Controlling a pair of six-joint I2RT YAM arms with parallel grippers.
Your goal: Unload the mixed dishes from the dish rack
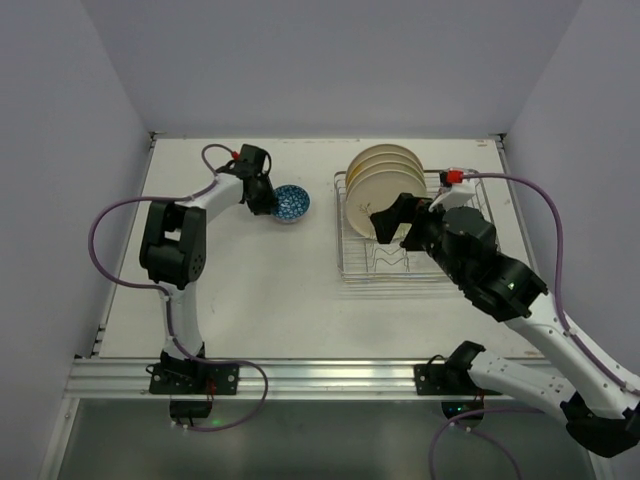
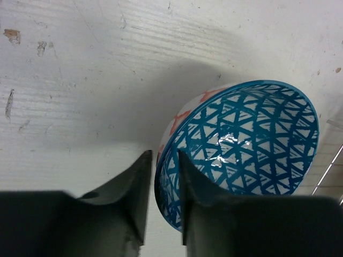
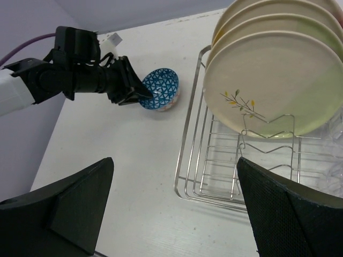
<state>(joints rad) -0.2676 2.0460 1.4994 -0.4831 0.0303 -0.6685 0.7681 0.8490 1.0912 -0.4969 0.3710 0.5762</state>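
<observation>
- left gripper (image 2: 163, 155): fingers (image 2: 134, 198) straddle the rim of the blue-patterned bowl (image 2: 252, 144), one outside the wall and one inside. Gap is narrow; cannot tell if they pinch it or just flank it.
- bowl sits on the white table (image 1: 250, 290), left of the dish rack (image 1: 352, 268) and clear of it (orange marks on its outer wall).
- right gripper (image 1: 397, 228): fingers spread wide, holding nothing, over the rack beside the plates (image 3: 268, 85).
- four cream plates stand upright in the rack's dividers; the front one has a sprig mark.

light: bright, even | shadows: soft, beside bowl (image 2: 252, 134) | glare: spot on glaze | blur: near foreground
</observation>
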